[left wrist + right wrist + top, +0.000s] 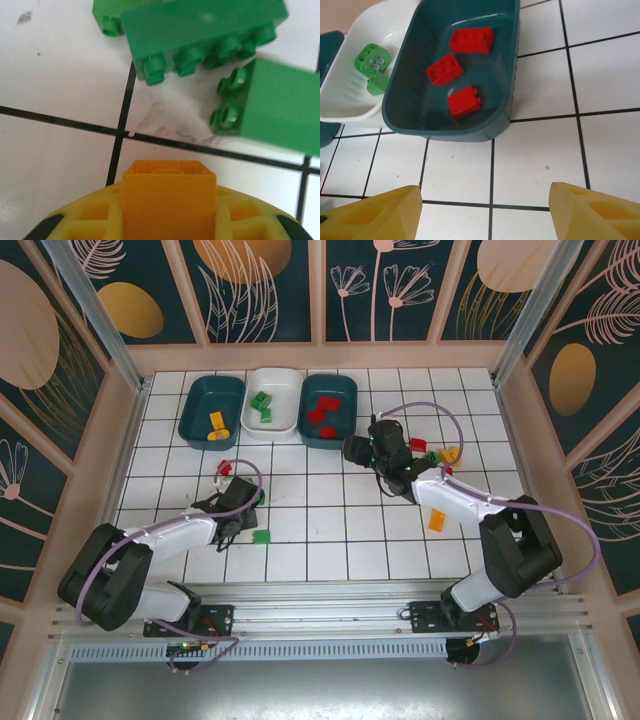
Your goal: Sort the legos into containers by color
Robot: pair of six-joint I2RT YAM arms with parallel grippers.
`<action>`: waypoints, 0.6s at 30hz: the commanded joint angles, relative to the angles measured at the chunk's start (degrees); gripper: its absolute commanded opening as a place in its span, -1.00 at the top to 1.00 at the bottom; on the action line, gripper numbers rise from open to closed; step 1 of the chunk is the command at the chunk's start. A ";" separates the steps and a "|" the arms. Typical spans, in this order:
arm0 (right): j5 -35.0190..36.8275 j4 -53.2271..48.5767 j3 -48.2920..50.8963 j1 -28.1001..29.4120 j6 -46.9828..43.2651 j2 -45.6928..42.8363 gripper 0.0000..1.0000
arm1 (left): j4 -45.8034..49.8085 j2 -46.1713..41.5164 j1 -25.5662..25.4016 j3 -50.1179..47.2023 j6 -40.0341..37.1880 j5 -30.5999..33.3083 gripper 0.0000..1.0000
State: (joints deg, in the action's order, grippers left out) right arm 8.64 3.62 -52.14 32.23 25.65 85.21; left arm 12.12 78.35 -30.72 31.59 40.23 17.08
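Left end effector (238, 500) is clenched on an orange brick (170, 200), low over the tabletop (330, 550) and just beside some green bricks (205, 35) tipped on their sides. My guess is it's bound for the far-left teal tub (195, 410), where the orange ones lie. Right end effector (485, 210) hangs released and empty, just short of the right teal tub (512, 100) holding three red bricks (471, 39). The white tub (345, 100) holds greens. The orange brick looks glossy and boxy, with what seems its hollow side showing.
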 commanded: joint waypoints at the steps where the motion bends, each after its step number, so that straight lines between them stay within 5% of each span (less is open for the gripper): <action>1: 2.51 -2.04 1.71 -1.35 0.18 -3.65 -0.35 | 1.41 -2.14 -0.21 2.61 -0.77 0.43 0.79; 5: 2.02 -2.96 2.89 -4.68 0.36 -6.06 -0.33 | 4.74 -9.29 -0.22 5.76 -1.32 -1.15 0.92; 7: 0.83 -3.10 2.86 -5.99 0.29 -6.87 -0.31 | 5.72 -10.07 0.34 9.35 -2.48 3.90 1.00; 18: -1.08 -6.12 0.24 -14.59 -1.08 -5.79 -0.33 | -0.61 18.00 23.81 40.74 -2.60 -10.49 1.00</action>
State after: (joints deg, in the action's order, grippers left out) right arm 8.12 -0.47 -50.26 20.49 25.50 79.35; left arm 11.46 90.39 -10.07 69.34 37.71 10.59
